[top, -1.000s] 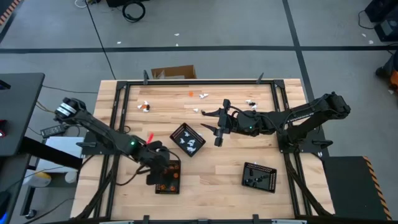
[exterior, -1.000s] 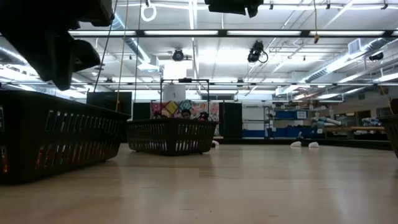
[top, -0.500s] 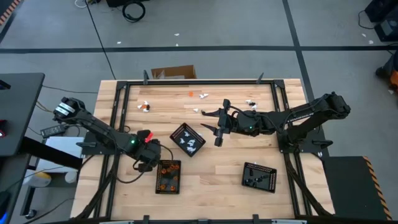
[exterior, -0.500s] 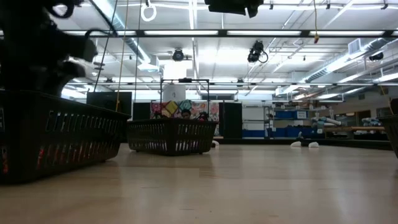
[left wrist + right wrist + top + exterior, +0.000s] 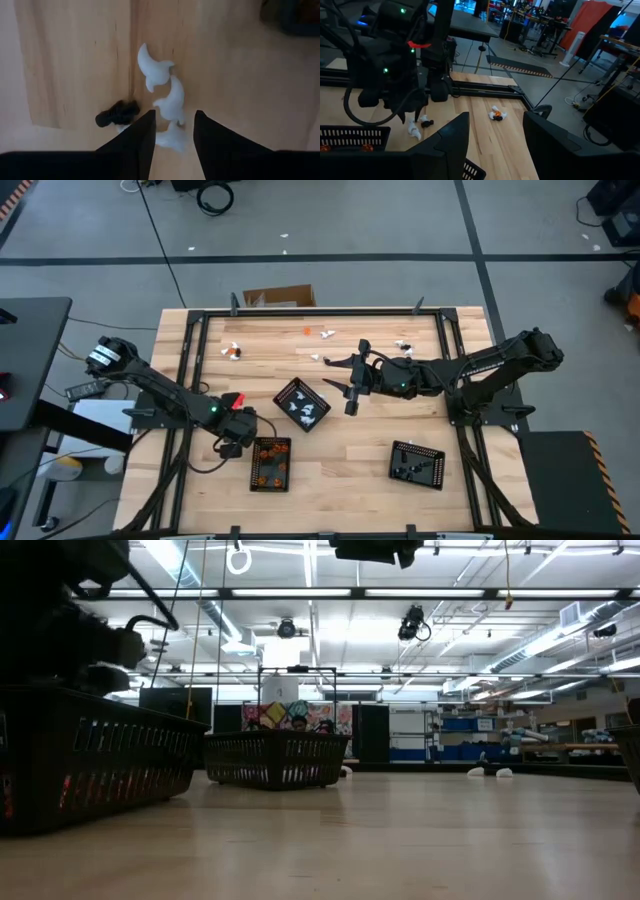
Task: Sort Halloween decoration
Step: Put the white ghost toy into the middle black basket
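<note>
The left arm reaches in from the table's left edge, elbow bent, and its left gripper (image 5: 232, 442) hangs just left of the tray of orange pieces (image 5: 270, 464), near the front of the table (image 5: 340, 480); in the left wrist view its fingers (image 5: 137, 137) stand apart with a gap between them and nothing clamped, pointing down at a small cluster on the wood. That cluster is three white ghost pieces (image 5: 167, 107) lying flat in a chain, their long axes pointing different ways, with one black piece (image 5: 117, 113) lying crosswise just beside them; the nearest ghost sits partly in the gap between the fingers. The high view does not show this cluster. The right arm stretches from the table's right edge toward the centre, its right gripper (image 5: 350, 387) held just right of the tray of white pieces (image 5: 302, 404); its fingers (image 5: 447, 140) are spread, gripping nothing. More loose pieces (image 5: 320, 335) lie scattered along the table's far side; a third tray (image 5: 416, 463) with black pieces sits front right. The low view shows only the tray walls, not their contents.
</note>
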Robot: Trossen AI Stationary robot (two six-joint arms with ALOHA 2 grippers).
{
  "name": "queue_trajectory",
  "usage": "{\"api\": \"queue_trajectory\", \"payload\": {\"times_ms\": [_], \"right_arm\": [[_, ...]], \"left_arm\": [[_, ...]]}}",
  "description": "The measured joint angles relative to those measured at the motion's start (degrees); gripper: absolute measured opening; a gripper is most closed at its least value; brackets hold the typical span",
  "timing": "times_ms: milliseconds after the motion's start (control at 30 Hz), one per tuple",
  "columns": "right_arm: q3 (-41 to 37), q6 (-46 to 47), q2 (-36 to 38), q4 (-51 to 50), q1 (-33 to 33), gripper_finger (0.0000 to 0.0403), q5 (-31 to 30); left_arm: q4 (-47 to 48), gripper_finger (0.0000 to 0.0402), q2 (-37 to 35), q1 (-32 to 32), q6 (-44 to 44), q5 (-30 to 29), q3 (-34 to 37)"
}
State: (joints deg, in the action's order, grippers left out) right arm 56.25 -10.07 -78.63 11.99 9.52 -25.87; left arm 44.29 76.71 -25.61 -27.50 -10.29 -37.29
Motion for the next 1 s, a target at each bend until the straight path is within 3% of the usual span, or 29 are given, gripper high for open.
{"api": "queue_trajectory", "payload": {"times_ms": [300, 1000], "right_arm": [[0.0, 0.0, 0.0, 0.0, 0.0, 0.0191, 0.0], [0.0, 0.0, 0.0, 0.4, 0.0, 0.0191, 0.0]], "left_arm": [[-5.8, 0.014, 0.0, 0.0, 0.2, -2.1, 3.1], [-11.2, 0.014, 0.0, 0.0, -1.6, -0.5, 6.1]]}}
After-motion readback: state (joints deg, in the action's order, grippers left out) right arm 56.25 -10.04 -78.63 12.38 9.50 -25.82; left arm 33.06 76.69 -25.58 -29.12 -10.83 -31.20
